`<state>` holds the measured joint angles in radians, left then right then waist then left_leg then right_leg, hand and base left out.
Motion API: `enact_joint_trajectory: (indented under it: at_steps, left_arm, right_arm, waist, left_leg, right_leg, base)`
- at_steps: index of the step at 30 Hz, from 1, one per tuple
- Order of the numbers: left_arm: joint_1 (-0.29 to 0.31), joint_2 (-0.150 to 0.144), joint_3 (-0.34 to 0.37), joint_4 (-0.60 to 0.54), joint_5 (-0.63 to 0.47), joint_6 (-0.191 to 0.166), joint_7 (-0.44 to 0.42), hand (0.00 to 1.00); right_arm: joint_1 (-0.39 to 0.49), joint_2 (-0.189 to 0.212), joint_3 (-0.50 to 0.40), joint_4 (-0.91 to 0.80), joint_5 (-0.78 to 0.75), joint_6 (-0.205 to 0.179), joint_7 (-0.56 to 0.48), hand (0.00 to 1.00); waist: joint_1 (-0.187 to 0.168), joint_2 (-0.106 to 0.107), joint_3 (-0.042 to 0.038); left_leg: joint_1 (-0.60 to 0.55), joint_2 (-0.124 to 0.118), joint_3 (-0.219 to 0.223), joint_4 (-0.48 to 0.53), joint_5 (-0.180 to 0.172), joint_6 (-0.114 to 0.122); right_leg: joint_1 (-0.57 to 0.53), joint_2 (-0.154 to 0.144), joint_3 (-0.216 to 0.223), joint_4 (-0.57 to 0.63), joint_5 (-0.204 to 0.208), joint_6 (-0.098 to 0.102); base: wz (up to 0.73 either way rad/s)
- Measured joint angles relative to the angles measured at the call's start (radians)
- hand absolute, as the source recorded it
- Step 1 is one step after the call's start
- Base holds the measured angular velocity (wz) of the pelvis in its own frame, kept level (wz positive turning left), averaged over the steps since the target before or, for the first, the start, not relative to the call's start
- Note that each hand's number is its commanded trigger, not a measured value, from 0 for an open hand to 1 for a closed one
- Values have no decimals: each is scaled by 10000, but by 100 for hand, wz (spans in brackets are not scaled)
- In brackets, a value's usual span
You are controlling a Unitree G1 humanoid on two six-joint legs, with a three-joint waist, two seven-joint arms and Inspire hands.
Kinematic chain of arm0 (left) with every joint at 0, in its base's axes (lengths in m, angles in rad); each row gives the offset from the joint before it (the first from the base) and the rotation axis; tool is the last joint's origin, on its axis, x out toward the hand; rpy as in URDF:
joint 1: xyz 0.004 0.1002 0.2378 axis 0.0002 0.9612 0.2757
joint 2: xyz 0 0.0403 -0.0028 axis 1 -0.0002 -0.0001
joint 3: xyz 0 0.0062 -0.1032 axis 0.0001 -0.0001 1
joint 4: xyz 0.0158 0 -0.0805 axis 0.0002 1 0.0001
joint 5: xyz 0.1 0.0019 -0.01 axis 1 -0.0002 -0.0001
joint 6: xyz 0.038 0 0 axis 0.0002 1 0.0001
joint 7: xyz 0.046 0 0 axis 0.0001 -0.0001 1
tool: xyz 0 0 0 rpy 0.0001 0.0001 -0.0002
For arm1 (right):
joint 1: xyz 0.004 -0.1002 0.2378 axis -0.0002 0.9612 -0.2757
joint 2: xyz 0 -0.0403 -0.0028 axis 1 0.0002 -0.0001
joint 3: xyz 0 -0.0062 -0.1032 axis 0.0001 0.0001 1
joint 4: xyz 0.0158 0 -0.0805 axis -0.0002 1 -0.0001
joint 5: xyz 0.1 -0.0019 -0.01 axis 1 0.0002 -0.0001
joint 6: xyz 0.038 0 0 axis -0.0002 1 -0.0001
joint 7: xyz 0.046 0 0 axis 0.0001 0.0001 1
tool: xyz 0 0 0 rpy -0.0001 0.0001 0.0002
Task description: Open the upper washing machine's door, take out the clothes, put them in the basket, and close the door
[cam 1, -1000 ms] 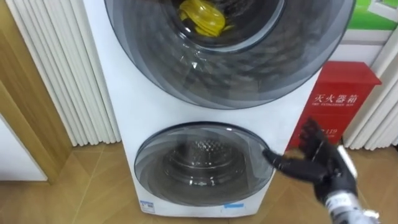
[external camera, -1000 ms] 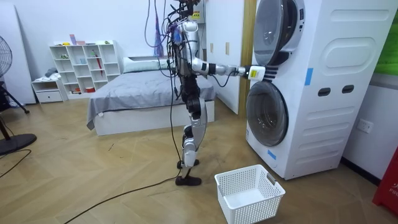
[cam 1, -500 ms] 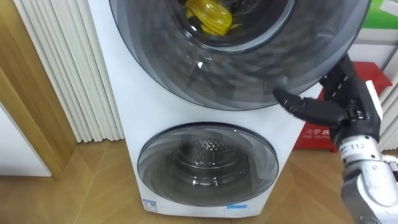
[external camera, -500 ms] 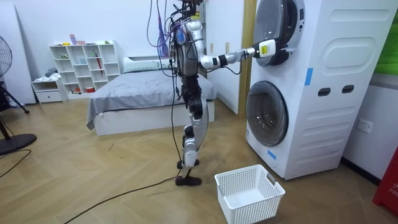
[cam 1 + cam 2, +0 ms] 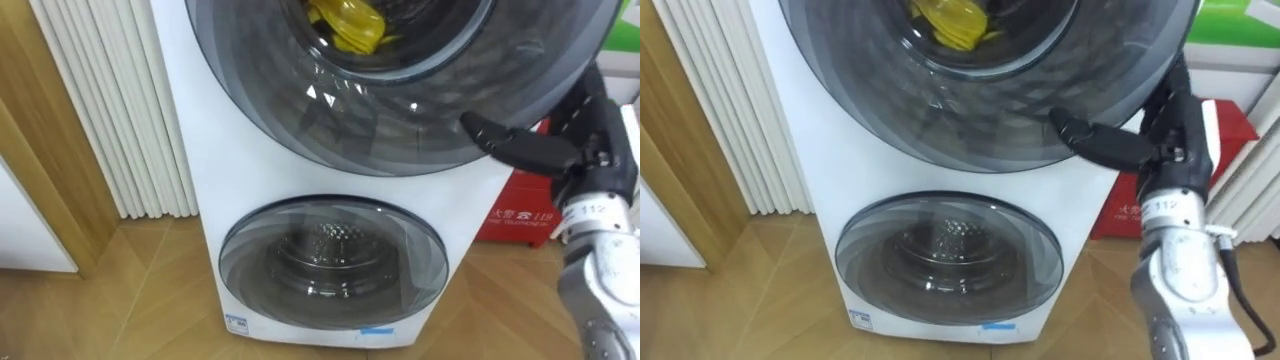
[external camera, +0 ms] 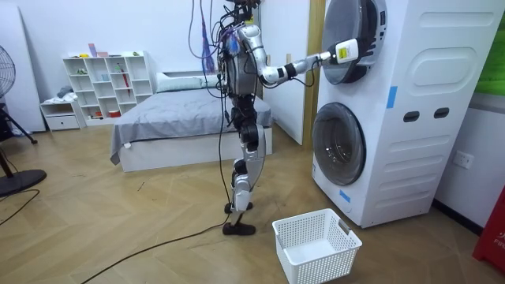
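Right robot hand [image 5: 588,152] at washing machine's upper door [image 5: 400,115] rim, right of frame.
Fingers spread wide, gripping nothing; yellow garment [image 5: 347,25] behind that door, top centre.

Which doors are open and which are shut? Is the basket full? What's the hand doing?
Upper door: ajar, yellow clothes behind its glass.
Lower door: shut, drum behind it looks empty.
Right hand: open, at the upper door's right edge.
Basket: empty, on the floor.
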<state>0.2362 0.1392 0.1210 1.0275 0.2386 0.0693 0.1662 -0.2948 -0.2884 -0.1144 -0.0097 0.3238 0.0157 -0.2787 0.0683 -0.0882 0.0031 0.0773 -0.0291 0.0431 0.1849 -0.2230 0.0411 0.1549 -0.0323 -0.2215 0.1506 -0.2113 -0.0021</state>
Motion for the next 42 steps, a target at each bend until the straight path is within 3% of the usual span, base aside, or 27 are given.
enact_joint_trajectory:
  at_steps: [7, 13, 20, 21, 23, 24, 25, 26, 27, 28, 30, 36, 38, 42]
  left_arm:
    - [23, 76, 0, 35, 397, 354, -18, 0]
    - [157, 80, -6, 45, 389, 446, -31, 0]
    - [323, 116, -68, 44, 383, 530, -24, 0]
    - [309, 126, -117, 45, 385, 527, -15, 0]
    - [247, 171, -393, 50, 391, 508, 2, 0]
    - [289, 274, -343, 76, 407, 432, 16, 0]
    - [403, 349, -113, 266, 406, 382, 40, 0]
    - [308, 346, -74, 466, 399, 390, 63, 0]
    - [136, 356, -242, 558, 361, 409, 139, 0]
    - [44, 330, -664, 524, 304, 312, 198, 0]
    - [-26, 290, -1056, 480, 297, 290, 196, 0]
    - [24, 302, -1348, 590, 263, 342, 178, 0]
    - [90, 282, -1518, 578, 264, 333, 162, 0]
    - [137, 249, -1587, 557, 273, 339, 142, 0]
  right_arm:
    - [-76, -94, -95, 49, -7, 78, -80, 0]
    - [-277, -113, -103, 46, 42, 110, -66, 0]
    - [-370, -103, 253, -630, 10, 300, -1, 0]
    - [-185, -79, 332, -929, 136, 305, -1, 0]
    - [340, -60, 513, -1430, 99, 280, 34, 0]
    - [632, 72, 777, -1819, -84, 257, 314, 0]
    - [734, 126, 1412, -2197, -272, 250, 625, 0]
    - [992, 95, 1724, -2378, -319, 185, 760, 0]
    - [1587, 137, 2075, -2485, -311, -84, 932, 0]
    - [2013, 269, 2136, -2460, -155, -147, 1076, 0]
    - [2387, 458, 2110, -2463, 215, -149, 1343, 0]
    - [3612, 638, 2147, -2460, 691, -184, 2610, 0]
    - [3873, 663, 2202, -2457, 782, -132, 2926, 0]
    - [4368, 757, 2435, -2430, 863, -122, 3499, 0]
  waist:
    - [156, -14, -8]
    - [164, 11, -9]
    - [166, 185, -92]
    - [166, 208, -97]
    - [154, 417, -26]
    - [220, 501, -84]
    - [115, 346, -90]
    - [-96, 402, -87]
    - [-303, 390, -86]
    - [-414, 394, -53]
    - [-397, 440, -42]
    - [-395, 439, -33]
    - [-397, 533, -16]
    - [-340, 719, -86]
  left_leg:
    - [24, 5, -312, 1, 1, -1]
    - [-42, 1, -488, 2, 1, -2]
    - [-145, 34, -542, 1, 2, -3]
    - [-93, 125, -757, -31, 12, -14]
    - [212, 488, -1772, -193, 65, -61]
    - [192, 775, -2398, -194, 36, -118]
    - [122, 911, -2326, -161, -109, -513]
    - [158, 1092, -2165, -203, -230, -797]
    - [229, 1271, -1295, -244, -198, -1001]
    - [183, 1289, -625, -361, -122, -1036]
    - [101, 1292, 125, -334, 102, -840]
    - [39, 988, 169, -291, 56, -709]
    - [7, 945, 102, -183, 34, -680]
    - [20, 931, 89, -162, 42, -678]
  right_leg:
    - [28, 18, -186, 0, 0, 0]
    - [-49, 13, -309, 0, 0, 0]
    - [-300, 43, -297, 65, 0, 0]
    - [-390, 85, -307, 262, 0, 0]
    - [-984, 328, -187, 1140, -256, -25]
    - [-1535, 753, 516, 144, -103, -467]
    - [-1912, 784, 487, -573, 1674, -731]
    - [-1899, 866, 375, -359, 1581, -718]
    - [-1702, 902, 122, -292, 1561, -732]
    - [-1469, 864, 71, -307, 1558, -727]
    - [-1316, 842, 51, -309, 1508, -672]
    - [-1313, 701, 176, -307, 1248, -620]
    - [-1315, 668, 194, -224, 1143, -547]
    - [-1354, 660, 264, -91, 1075, -609]
  base:
    - [-1]
    - [-2]
    - [-15]
    - [-24]
    - [-53]
    - [-101]
    - [-85]
    - [-19]
    - [42]
    - [42]
    - [11]
    - [-1]
    - [9]
    - [4]
